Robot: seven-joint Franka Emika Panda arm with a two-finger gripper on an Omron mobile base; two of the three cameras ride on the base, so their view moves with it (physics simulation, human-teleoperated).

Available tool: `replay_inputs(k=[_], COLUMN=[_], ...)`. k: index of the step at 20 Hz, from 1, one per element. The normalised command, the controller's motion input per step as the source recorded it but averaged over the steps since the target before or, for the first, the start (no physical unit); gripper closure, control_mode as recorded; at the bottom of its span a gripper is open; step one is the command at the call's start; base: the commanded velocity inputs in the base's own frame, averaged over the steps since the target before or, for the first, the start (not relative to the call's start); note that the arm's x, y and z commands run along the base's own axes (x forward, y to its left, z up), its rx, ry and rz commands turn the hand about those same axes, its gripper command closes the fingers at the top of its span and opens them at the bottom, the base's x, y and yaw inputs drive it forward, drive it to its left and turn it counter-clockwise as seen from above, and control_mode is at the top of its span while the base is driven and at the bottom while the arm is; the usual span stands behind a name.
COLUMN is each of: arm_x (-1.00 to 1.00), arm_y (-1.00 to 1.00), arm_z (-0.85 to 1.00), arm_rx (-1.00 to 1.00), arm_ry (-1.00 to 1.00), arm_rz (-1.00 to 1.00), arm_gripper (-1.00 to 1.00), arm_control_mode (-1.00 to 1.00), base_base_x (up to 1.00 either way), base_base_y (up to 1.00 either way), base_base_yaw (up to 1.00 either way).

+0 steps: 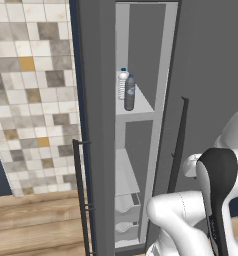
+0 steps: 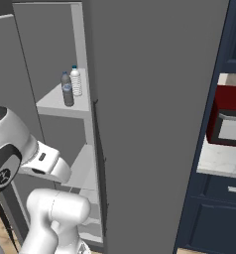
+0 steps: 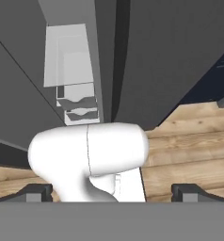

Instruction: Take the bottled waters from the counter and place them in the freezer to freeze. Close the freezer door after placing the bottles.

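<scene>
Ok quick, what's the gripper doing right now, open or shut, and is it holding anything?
Gripper: open, its two dark fingertips spread wide apart, holding nothing.

freezer (image 1: 141, 150) top cut off, microwave (image 2: 231, 121) cropped at edge

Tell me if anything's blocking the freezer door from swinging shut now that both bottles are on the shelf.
The robot's own arm blocks the freezer door. Both bottled waters stand on the shelf, inside the freezer. The open gripper hangs low, empty.
</scene>
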Motion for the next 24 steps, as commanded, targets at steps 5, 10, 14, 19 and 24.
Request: replay_inputs(k=[5,10,14,19,24], arm_x=[0.0,0.0,0.0,0.0,0.0], arm_y=[0.0,0.0,0.0,0.0,0.0], arm_z=[0.0,0.0,0.0,0.0,0.0], arm_rx=[0.0,0.0,0.0,0.0,0.0], arm_ry=[0.0,0.0,0.0,0.0,0.0], arm_rz=[0.0,0.0,0.0,0.0,0.0], arm_gripper=[-1.0,-1.0,-1.0,-1.0,-1.0], arm_control_mode=[1.0,1.0,1.0,1.0,1.0], base_base_x=[-0.23,-0.48,-0.58,-0.54,-0.49], base_base_y=[0.0,0.0,0.0,0.01,0.13], base_base_yaw=[0.0,0.0,0.0,0.0,0.0])
